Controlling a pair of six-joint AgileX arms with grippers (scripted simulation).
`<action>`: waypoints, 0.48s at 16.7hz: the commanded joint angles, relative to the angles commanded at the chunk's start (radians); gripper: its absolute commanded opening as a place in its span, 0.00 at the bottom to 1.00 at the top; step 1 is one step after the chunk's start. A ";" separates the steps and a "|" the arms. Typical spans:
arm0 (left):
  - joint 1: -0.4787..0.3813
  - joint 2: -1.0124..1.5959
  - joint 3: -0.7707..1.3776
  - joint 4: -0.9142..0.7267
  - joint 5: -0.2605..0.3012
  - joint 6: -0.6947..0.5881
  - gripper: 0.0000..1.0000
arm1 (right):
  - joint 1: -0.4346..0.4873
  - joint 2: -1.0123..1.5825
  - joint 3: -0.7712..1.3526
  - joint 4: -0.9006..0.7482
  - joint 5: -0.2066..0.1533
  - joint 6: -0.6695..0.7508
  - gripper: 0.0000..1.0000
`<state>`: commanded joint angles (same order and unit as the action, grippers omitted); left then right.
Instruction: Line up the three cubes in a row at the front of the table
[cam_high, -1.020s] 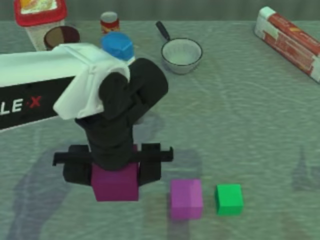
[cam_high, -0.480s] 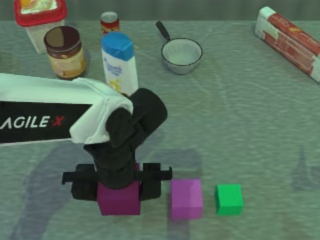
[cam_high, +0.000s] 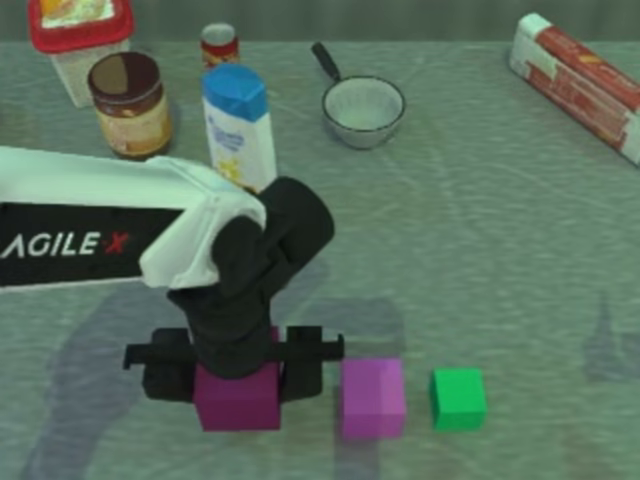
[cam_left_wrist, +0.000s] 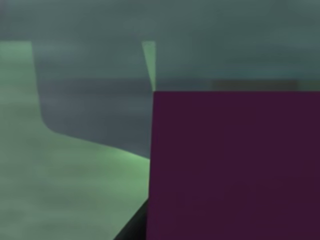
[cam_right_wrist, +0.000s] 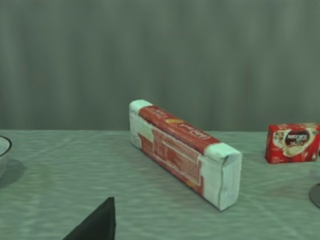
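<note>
The dark magenta-purple cube (cam_high: 238, 400) stands at the table's (cam_high: 500, 250) front left, and it fills much of the left wrist view (cam_left_wrist: 235, 165). My left gripper (cam_high: 236, 375) reaches down over it, shut on it with one finger against each side. To its right, a narrow gap away, sits the light pinkish-purple cube (cam_high: 373, 398), then the small green cube (cam_high: 458, 398). All three stand roughly in one row near the front edge. My right arm is outside the top view; only a dark edge of my right gripper (cam_right_wrist: 97, 225) shows.
Along the back stand a red-lidded tub (cam_high: 80, 30), a brown jar (cam_high: 128, 100), a small can (cam_high: 219, 42), a blue-capped white bottle (cam_high: 240, 125) and a small pan (cam_high: 363, 108). A long red-and-white box (cam_high: 580, 80) lies back right, with a small red box (cam_right_wrist: 292, 143) beyond it.
A second ago my left arm came down and a little right with the dark magenta cube, uncovering the jar and bottle. Over the last half second almost nothing moved.
</note>
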<state>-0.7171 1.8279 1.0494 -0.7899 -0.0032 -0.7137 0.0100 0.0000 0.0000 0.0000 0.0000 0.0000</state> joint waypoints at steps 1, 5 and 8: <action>0.000 0.000 0.000 0.000 0.000 0.000 0.53 | 0.000 0.000 0.000 0.000 0.000 0.000 1.00; 0.000 0.000 0.000 0.000 0.000 0.000 0.83 | 0.000 0.000 0.000 0.000 0.000 0.000 1.00; 0.000 0.000 0.000 0.000 0.000 0.000 1.00 | 0.000 0.000 0.000 0.000 0.000 0.000 1.00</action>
<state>-0.7171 1.8279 1.0494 -0.7899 -0.0032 -0.7137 0.0100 0.0000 0.0000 0.0000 0.0000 0.0000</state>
